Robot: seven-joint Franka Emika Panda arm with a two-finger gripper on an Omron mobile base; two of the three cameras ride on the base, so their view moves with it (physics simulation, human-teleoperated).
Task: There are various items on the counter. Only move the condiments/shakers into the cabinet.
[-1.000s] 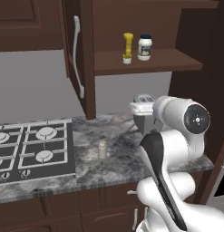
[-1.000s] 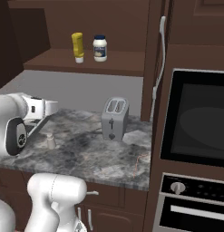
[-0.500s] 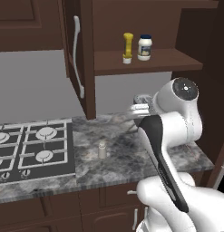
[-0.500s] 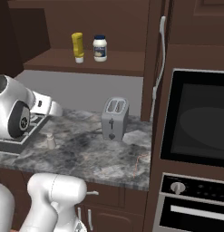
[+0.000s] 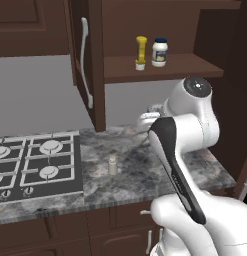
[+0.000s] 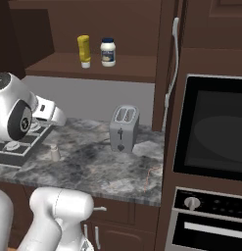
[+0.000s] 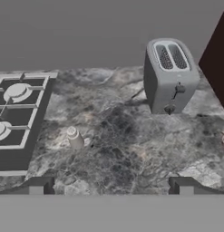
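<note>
Shaker (image 5: 113, 165), the small pale grey one, is the last condiment left on the desk (image 5: 145, 175); it stands upright on the speckled granite just beside the stovetop (image 5: 35, 165), well apart from the toaster (image 6: 123, 128). The yellow squeeze bottle (image 5: 140, 52) and the white jar with the blue lid (image 5: 159, 52) already sit side by side on the cabinet shelf (image 5: 160, 67).

Judging by its look, the shaker is light, rigid and smooth-sided, so it should lift with little effort but could tip or skid if nudged from one side. Its narrow body, below the rounded cap, seems the sensible place to close on, with the jaws coming down around it from above or squarely from the side.

In the hand view the two dark tips of the gripper (image 7: 111, 186) stand wide apart with nothing between them, so the jaws are released and empty, held above the desk with the shaker ahead and to one side.

The shaker is small in every view, so its cap detail and exact shape are hard to make out. In the left base view the arm's white body covers most of the toaster.
</note>
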